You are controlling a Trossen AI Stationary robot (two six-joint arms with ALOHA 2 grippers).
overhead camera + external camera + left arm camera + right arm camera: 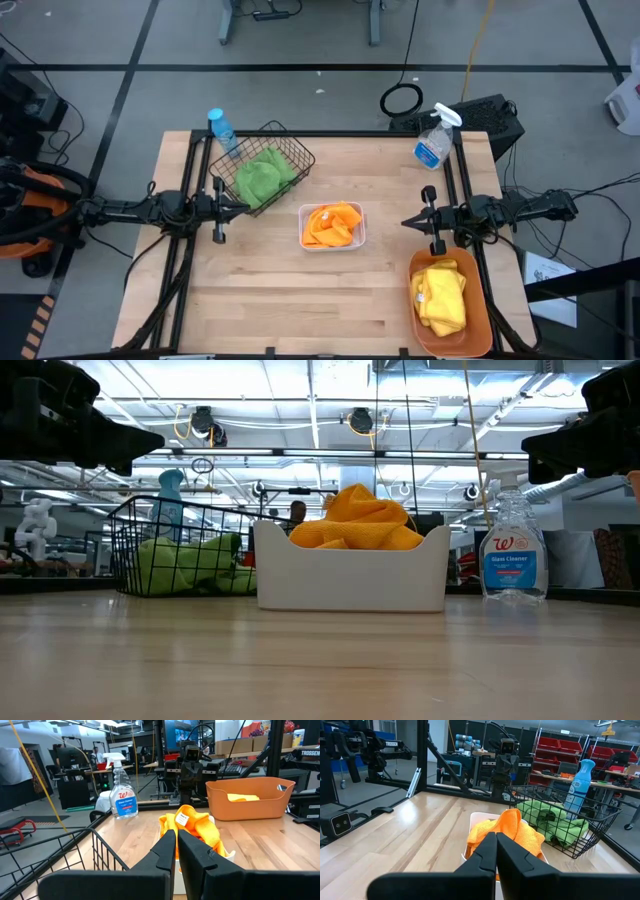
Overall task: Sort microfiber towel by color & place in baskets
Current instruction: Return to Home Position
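Sorting is judged finished: green towels (262, 177) in far-left wire basket (300, 152), orange towels (332, 224) in central white tray (303, 237), yellow towels (441, 296) in near-right orange tub (478, 310); left end effector (243, 208) and right end effector (407, 222), pinched shut and empty, need only be parked.

Green towels (262, 177) lay crumpled in the black wire basket (300, 152), which sat at an angle on the table's left part. Orange towels (332, 224) were heaped in the white tray (302, 226) at table centre, piled above its rim. Yellow towels (442, 295) lay loosely folded in the orange tub (481, 300) at the right edge. Basket and tray sat near each other, not touching; the tub was apart from both.
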